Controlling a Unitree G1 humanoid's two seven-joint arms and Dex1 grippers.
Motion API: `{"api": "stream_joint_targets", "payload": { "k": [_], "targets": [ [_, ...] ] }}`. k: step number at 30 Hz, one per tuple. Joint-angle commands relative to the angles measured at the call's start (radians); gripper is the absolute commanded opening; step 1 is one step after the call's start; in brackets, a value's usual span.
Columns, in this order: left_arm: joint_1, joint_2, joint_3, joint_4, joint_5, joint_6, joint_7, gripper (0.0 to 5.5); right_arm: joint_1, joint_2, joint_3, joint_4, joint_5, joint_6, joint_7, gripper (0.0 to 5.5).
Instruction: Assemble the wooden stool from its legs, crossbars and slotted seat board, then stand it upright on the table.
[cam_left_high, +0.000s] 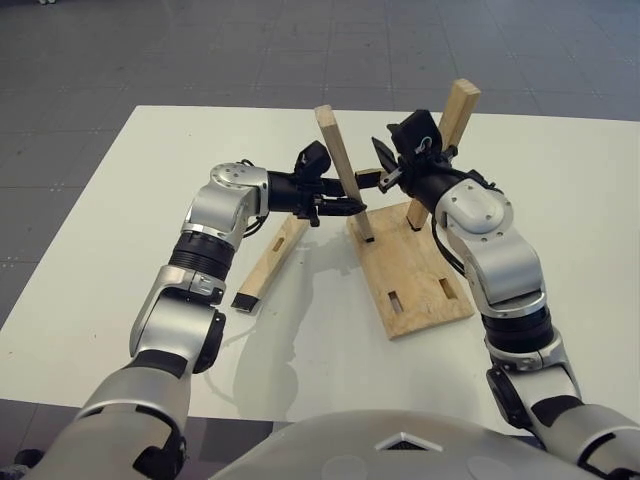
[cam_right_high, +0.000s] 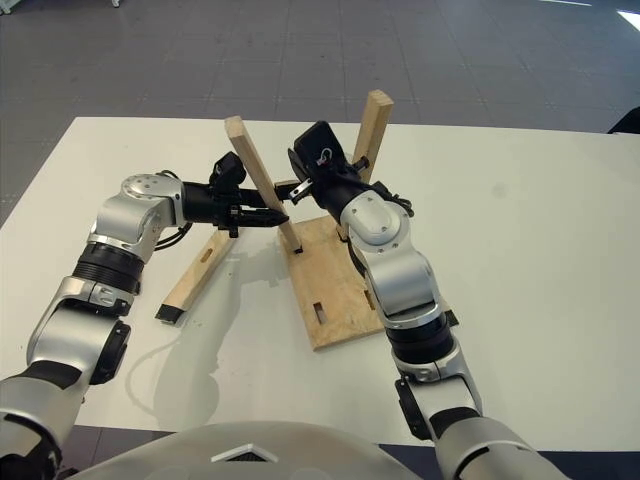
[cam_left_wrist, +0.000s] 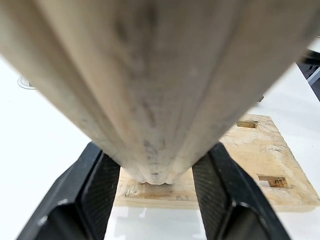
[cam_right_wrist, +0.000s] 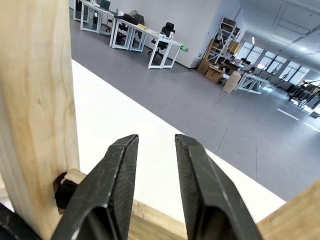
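White table w/ seat board; L tool clamped on tilted leg, R tool apart.

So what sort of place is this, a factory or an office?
Likely a big open-plan office or lab hall: rows of white desks with black office chairs, storage shelves stacked with boxes, and a wide grey floor around the white table.

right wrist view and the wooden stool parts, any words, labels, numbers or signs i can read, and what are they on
No text can be read anywhere.
seat board, left standing leg, right standing leg, lying leg: bare wood, no print or labels.
small green sign in the room behind: too small to read.
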Motion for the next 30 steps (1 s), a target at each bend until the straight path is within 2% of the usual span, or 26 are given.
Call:
{"api": "stream_joint_targets", "payload": {
  "k": [1,7,10,15,17,19,21,24,30],
  "targets": [
    [0.083,-0.016,-0.059,0.022,0.072,0.053,0.038,2.05,-0.071,0.027,-0.056,0.046,0.055,0.034,0.02,1.34],
    [0.08,-0.016,-0.06,0.016,0.073,0.053,0.041,2.05,-0.298,0.082,-0.193,0.064,0.113,-0.132,-0.033,1.34],
    [0.089,-0.012,-0.062,0.005,0.072,0.058,0.041,2.05,-0.354,0.062,-0.19,0.085,0.105,-0.166,-0.031,1.34],
    [0.086,-0.013,-0.068,0.006,0.076,0.059,0.041,2.05,-0.11,0.073,-0.123,0.227,0.183,0.153,0.034,1.34],
    [0.082,-0.018,-0.072,0.009,0.078,0.058,0.041,2.05,-0.036,0.083,-0.185,0.251,0.231,0.32,0.027,1.34],
    [0.078,-0.02,-0.074,0.012,0.078,0.058,0.042,2.05,-0.011,0.065,-0.219,0.257,0.247,0.381,0.019,1.34],
    [0.086,-0.018,-0.073,0.011,0.077,0.055,0.047,2.05,-0.035,0.055,-0.224,0.254,0.246,0.339,0.011,1.34],
    [0.086,-0.02,-0.074,0.014,0.077,0.053,0.05,2.05,-0.124,0.084,-0.258,0.183,0.274,0.17,0.012,1.34],
    [0.076,-0.019,-0.089,0.015,0.095,0.058,0.062,2.05,-0.42,0.096,-0.329,0.052,0.295,-0.01,-0.044,1.34]
  ]
}}
